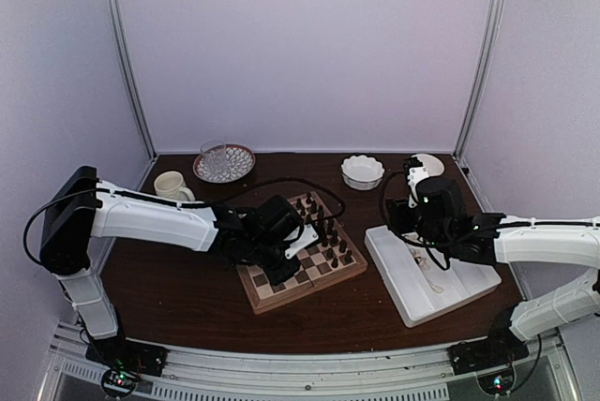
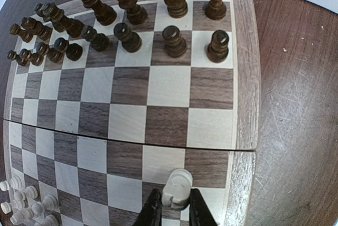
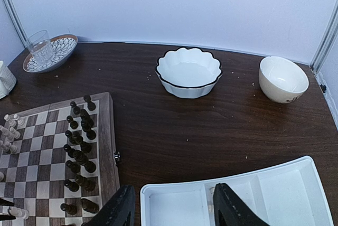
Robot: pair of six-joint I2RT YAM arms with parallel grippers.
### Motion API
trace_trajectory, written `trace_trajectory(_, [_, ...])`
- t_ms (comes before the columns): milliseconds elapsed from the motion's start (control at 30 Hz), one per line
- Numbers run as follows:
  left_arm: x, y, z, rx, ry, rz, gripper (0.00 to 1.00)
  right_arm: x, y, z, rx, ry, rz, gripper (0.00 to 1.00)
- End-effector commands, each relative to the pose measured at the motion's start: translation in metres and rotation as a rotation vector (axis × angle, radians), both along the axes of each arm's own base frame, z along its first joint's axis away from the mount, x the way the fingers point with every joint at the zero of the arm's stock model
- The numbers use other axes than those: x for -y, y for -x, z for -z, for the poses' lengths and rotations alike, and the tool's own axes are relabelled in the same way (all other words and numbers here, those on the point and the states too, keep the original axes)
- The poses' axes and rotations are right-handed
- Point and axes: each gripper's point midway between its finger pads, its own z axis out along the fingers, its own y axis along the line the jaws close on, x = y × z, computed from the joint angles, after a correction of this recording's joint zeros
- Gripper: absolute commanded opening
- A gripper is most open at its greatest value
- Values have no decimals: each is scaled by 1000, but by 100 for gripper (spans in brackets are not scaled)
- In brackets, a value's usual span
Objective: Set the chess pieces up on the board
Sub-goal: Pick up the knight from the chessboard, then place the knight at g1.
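Dark wood of the bench [image 3: 158, 131] runs under everything, with pale walls closing it in. Nearest, my left gripper [image 2: 176, 200] is clamped on one cream-white piece [image 2: 177, 184], a finger against each side of its upper part. It stands upright on the board [image 2: 243, 78], on the side closest to my wrist and just inside the right rim in that view; I cannot tell its exact square. More cream-white pieces [image 2: 21, 202] cluster at that side's other end. I judge the piece light, stiff and smooth, so it could twist or tip if squeezed hard. The upper part near the head is the place to hold, keeping it vertical. My right gripper [image 3: 174, 207] hangs with its fingers wide apart and nothing between them, above the white tray [image 3: 274, 184] right of the board. Farther across the board the dark pieces [image 2: 127, 30] stand in two rows. Beyond, toward the wall, sit a scalloped bowl [image 3: 188, 73], a plain bowl [image 3: 282, 78] and a glass [image 3: 39, 46] on a patterned plate [image 3: 60, 49].
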Motion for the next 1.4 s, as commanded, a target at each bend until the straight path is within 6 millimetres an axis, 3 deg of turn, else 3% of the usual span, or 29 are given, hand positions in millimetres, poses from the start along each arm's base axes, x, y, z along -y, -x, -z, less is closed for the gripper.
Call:
trace_trajectory(0, [8,-2,-14,7,38,11,15,4,-2,-2,3,1,24,53])
trace_trajectory(567, [-13,2,-50,53,96,-18,15,4,-2,-1,0,-5,22,53])
trace_trajectory(933, [-53,6,-67,99,120,-118,15,4,-2,-2,6,-9,22,53])
trace_trajectory(1067, [-67,16,-64,88,133,-121,15,7,-3,-4,15,-1,35,53])
trace_trajectory(1200, [-67,25,-62,72,179,-91,15,12,-3,-6,32,6,52,53])
trace_trajectory(1367, [-67,19,-67,122,215,-102,14,14,-4,-5,39,15,65,53])
